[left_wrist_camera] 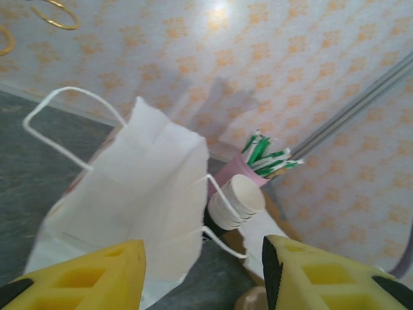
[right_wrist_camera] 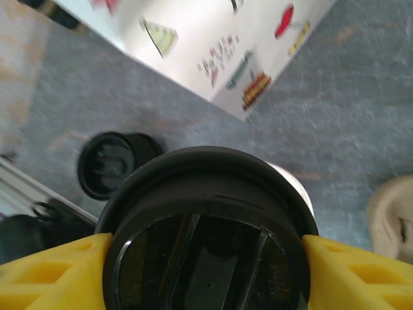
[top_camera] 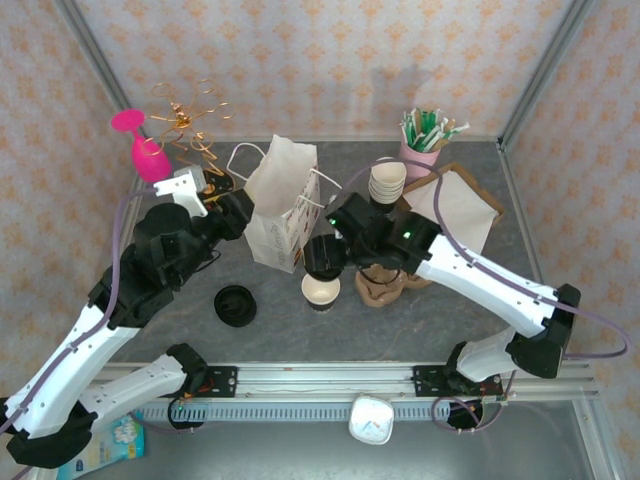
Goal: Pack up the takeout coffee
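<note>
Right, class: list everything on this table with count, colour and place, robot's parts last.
paper bag: one, white, centre back
takeout coffee: one, black, in right claw
loose lid: one, black, front left of bag
open cup: one, cream inside, centre front
cup stack: one, cream, right of bag
straw pot: one, pink, back right
tray with white paper: one, brown, far right
goblet: one, pink, back left
left claw: one, yellow, open beside bag
right claw: one, yellow, shut on takeout coffee

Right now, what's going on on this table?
The right gripper is closed around the lidded coffee, next to the white bag and an open cup. The left gripper sits at the bag with its jaws apart; whether it touches the bag is unclear. The coffee is not yet in the bag.
</note>
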Tool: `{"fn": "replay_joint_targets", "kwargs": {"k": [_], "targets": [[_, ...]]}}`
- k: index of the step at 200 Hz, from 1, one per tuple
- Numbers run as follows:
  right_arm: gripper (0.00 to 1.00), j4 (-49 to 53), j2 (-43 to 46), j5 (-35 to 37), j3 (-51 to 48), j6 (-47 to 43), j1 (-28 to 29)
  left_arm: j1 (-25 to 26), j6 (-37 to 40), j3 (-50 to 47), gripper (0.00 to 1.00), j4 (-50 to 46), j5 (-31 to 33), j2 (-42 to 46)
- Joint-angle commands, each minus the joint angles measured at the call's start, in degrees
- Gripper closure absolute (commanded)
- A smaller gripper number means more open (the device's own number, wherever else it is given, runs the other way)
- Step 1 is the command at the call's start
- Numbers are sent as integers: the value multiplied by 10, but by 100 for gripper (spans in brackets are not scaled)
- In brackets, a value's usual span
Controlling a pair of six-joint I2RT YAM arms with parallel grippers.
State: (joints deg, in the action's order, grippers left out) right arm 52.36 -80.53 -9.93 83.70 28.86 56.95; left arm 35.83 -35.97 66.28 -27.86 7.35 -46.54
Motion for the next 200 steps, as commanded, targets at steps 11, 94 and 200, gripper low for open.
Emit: {"fn": "replay_joint_targets", "kwargs": {"k": [11,94,200], "targets": [[31,54,-37,68,-7,9,41,-4,20,-32,49,-19,54,39],[33,82,-136,89,26,-10,50,-4,12,-74,48,-40,86,67],[34,109,-194,93,56,-28,54,-4,13,-81,47,-46,105,70]]}}
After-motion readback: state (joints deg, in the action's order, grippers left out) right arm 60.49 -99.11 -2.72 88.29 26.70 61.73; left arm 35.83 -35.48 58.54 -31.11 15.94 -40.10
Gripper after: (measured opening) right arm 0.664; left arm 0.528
